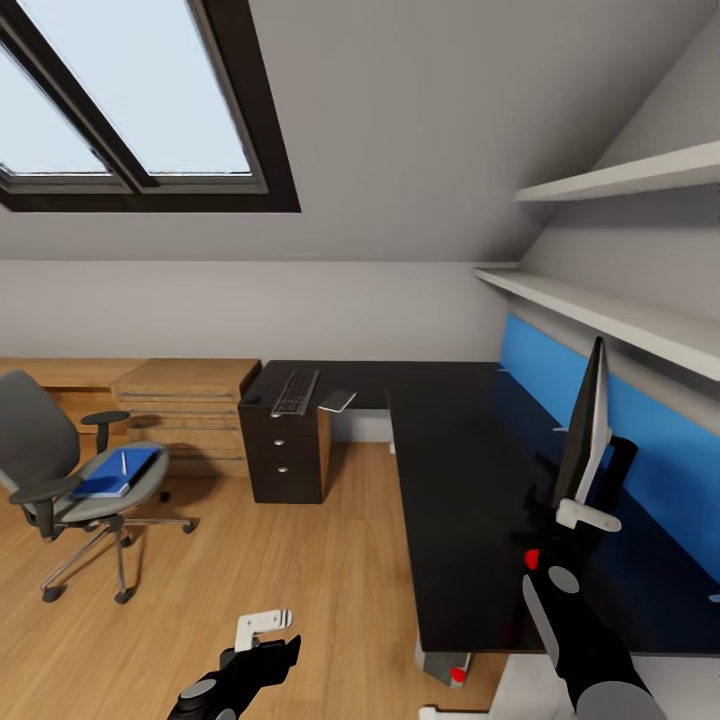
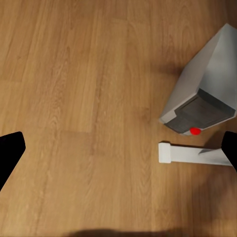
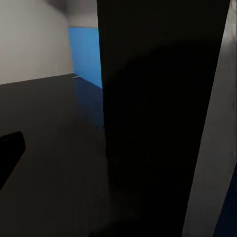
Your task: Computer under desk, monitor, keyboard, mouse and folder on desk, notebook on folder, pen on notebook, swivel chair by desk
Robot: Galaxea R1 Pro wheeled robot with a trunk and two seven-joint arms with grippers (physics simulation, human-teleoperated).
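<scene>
The monitor (image 1: 586, 425) stands edge-on on the black desk (image 1: 470, 500), by the blue back panel. My right gripper (image 1: 588, 516) is at its lower near edge. In the right wrist view the dark screen (image 3: 158, 123) is close ahead and one finger (image 3: 10, 155) sits wide out. The keyboard (image 1: 295, 392) and a grey notebook (image 1: 338, 401) lie on the desk's far wing. The blue folder (image 1: 118, 472) with the pen (image 1: 125, 462) rests on the swivel chair (image 1: 60, 470). The computer (image 2: 202, 96) stands on the floor under the desk's near end, below my open left gripper (image 2: 118, 148). I cannot make out the mouse.
Light wooden cabinets (image 1: 185, 400) line the far wall behind the chair. A black drawer unit (image 1: 285, 450) holds up the desk's far wing. The white desk leg (image 2: 190, 154) lies beside the computer. Two wall shelves (image 1: 620, 320) hang over the desk. Wooden floor (image 1: 300, 560) is open between chair and desk.
</scene>
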